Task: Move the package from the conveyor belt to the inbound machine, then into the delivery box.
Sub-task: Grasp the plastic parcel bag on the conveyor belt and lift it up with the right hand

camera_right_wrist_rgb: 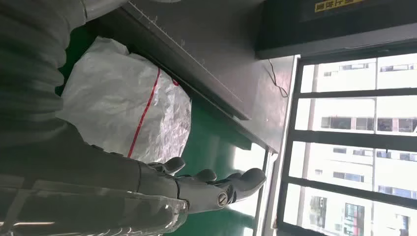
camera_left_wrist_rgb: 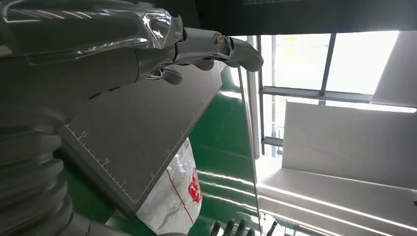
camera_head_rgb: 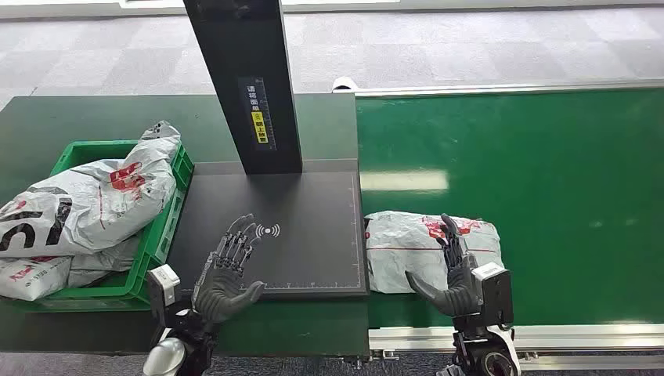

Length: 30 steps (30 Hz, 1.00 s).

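A white plastic package (camera_head_rgb: 431, 247) with red print lies on the green conveyor belt (camera_head_rgb: 548, 180), its left end against the inbound machine's dark scan plate (camera_head_rgb: 305, 227). It also appears in the left wrist view as a package (camera_left_wrist_rgb: 174, 199) and in the right wrist view as a package (camera_right_wrist_rgb: 123, 108). My right hand (camera_head_rgb: 454, 274) hovers over the package's right part, fingers spread, thumb out, gripping nothing. My left hand (camera_head_rgb: 229, 270) is over the plate's near left corner, fingers apart and empty. The green delivery box (camera_head_rgb: 168, 227) stands left of the plate.
The machine's black upright post (camera_head_rgb: 250, 78) rises from the back of the plate. Several white printed bags (camera_head_rgb: 86, 207) are heaped in the green box, spilling over its edges. The belt's metal rail (camera_head_rgb: 548, 335) runs along the near edge.
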Available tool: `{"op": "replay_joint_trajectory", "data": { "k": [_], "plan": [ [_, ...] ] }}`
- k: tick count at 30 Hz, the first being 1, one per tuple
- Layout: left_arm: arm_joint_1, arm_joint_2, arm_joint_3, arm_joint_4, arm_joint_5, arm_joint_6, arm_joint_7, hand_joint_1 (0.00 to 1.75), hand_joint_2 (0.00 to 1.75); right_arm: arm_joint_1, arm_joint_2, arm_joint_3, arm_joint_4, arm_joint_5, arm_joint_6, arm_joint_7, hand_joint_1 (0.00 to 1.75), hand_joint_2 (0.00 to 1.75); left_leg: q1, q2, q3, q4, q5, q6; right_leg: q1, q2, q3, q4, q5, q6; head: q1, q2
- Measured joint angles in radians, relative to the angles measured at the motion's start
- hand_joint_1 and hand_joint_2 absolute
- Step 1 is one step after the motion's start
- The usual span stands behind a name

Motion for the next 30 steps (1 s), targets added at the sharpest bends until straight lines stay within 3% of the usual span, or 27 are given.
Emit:
{"op": "replay_joint_trajectory", "data": {
  "k": [4, 10, 14, 17, 18, 21, 22, 26, 30],
  "plan": [
    [-0.004, 0.000, 0.000, 0.001, 0.000, -0.002, 0.000, 0.00, 1.75, -0.018, -0.003, -0.035, 0.034, 0.033, -0.041, -0.008, 0.00, 1.75, 0.000, 0.000, 0.000, 0.000, 0.000, 0.000, 0.000, 0.000, 0.000, 0.000, 0.000, 0.000, 0.000, 0.000],
    [-0.006, 0.000, 0.000, 0.001, 0.000, -0.003, 0.001, 0.00, 1.75, -0.036, -0.023, -0.121, 0.089, 0.225, -0.261, 0.004, 0.00, 1.75, 0.000, 0.000, 0.000, 0.000, 0.000, 0.000, 0.000, -0.001, 0.000, 0.000, 0.000, 0.000, 0.000, 0.000],
    [-0.006, 0.000, 0.000, 0.000, 0.000, -0.005, 0.013, 0.00, 1.75, -0.046, -0.040, -0.172, 0.133, 0.429, -0.466, 0.144, 0.00, 1.75, 0.000, -0.001, 0.000, 0.000, 0.000, 0.000, 0.000, -0.001, 0.000, 0.000, 0.000, 0.000, 0.000, 0.000],
    [-0.006, 0.001, 0.000, -0.002, 0.001, -0.005, 0.028, 0.00, 1.75, -0.058, -0.059, -0.232, 0.182, 0.563, -0.530, 0.271, 0.00, 1.75, 0.000, -0.001, 0.000, 0.000, 0.000, 0.000, 0.000, -0.001, 0.000, 0.000, 0.000, 0.000, 0.000, 0.000],
    [-0.006, 0.002, 0.000, -0.003, 0.003, -0.005, 0.031, 0.00, 1.75, -0.061, -0.065, -0.251, 0.197, 0.595, -0.524, 0.302, 0.18, 1.75, 0.000, -0.001, -0.001, 0.000, 0.000, 0.000, 0.000, -0.001, 0.000, 0.000, 0.000, 0.000, 0.000, 0.000],
    [-0.006, 0.003, 0.000, -0.003, 0.007, -0.004, 0.037, 0.00, 1.75, -0.073, -0.075, -0.286, 0.238, 0.675, -0.466, 0.389, 1.30, 1.75, 0.000, 0.000, 0.000, 0.000, 0.000, 0.000, 0.000, -0.001, 0.000, 0.000, 0.000, 0.000, 0.000, 0.000],
    [-0.006, 0.003, 0.000, -0.003, 0.008, -0.003, 0.038, 0.00, 1.75, -0.079, -0.077, -0.292, 0.253, 0.701, -0.440, 0.420, 1.53, 1.75, 0.000, -0.001, 0.000, 0.000, 0.000, 0.000, 0.000, -0.001, 0.000, 0.000, 0.000, 0.000, 0.000, 0.000],
    [-0.004, 0.004, 0.001, -0.005, 0.008, 0.001, 0.041, 0.00, 1.75, -0.103, -0.079, -0.303, 0.316, 0.778, -0.375, 0.503, 1.62, 1.75, 0.000, -0.001, 0.000, 0.000, 0.000, 0.000, 0.000, -0.001, 0.000, 0.000, 0.000, 0.000, 0.000, 0.000],
    [0.002, 0.005, 0.004, -0.019, 0.008, 0.005, 0.048, 0.00, 1.75, -0.130, -0.082, -0.305, 0.358, 0.804, -0.360, 0.504, 1.75, 1.75, 0.000, 0.000, 0.000, 0.000, 0.000, 0.000, 0.000, -0.001, 0.000, 0.000, 0.000, 0.000, 0.000, 0.000]
  ]
}}
